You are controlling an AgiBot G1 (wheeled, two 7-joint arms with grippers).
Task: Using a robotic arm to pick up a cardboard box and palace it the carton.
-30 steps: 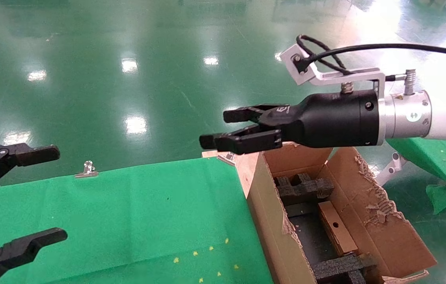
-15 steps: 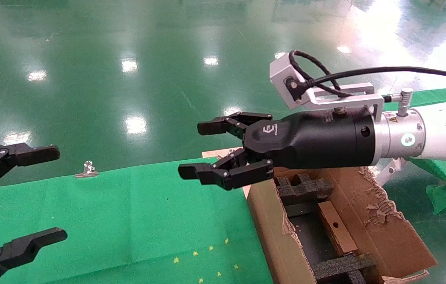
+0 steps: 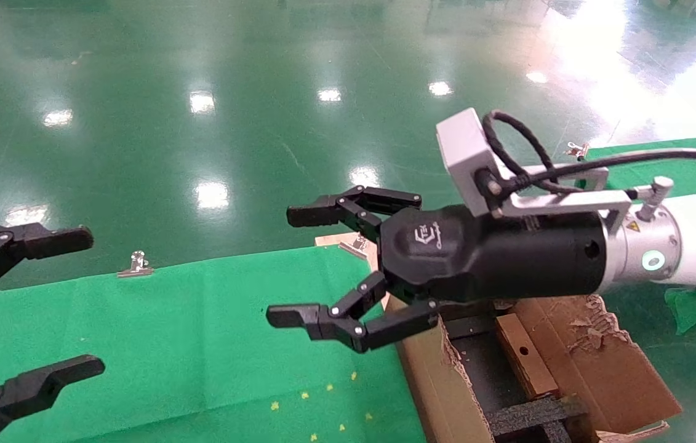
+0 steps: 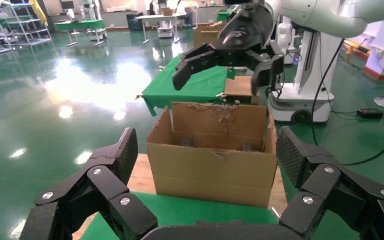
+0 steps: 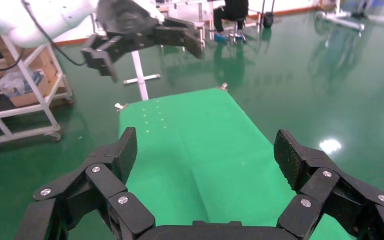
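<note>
Green cloth covers our worktop (image 3: 188,320). Our right gripper (image 3: 323,264) has swung over the edge of the large ragged brown carton (image 3: 606,363), fingers still wide open, empty; the small taped brown cardboard box (image 3: 523,357) lies inside.

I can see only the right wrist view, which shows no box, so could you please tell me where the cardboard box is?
Observer: In the head view, the cardboard box lies inside the carton, between black foam inserts.
Operator: Thank you. Where is my right tool relative to that carton?
Observer: The right tool hangs open and empty, raised near the carton's wall beside the green cloth.
Operator: How is the box lying?
Observer: It lies flat, with its small round hole facing up.
</note>
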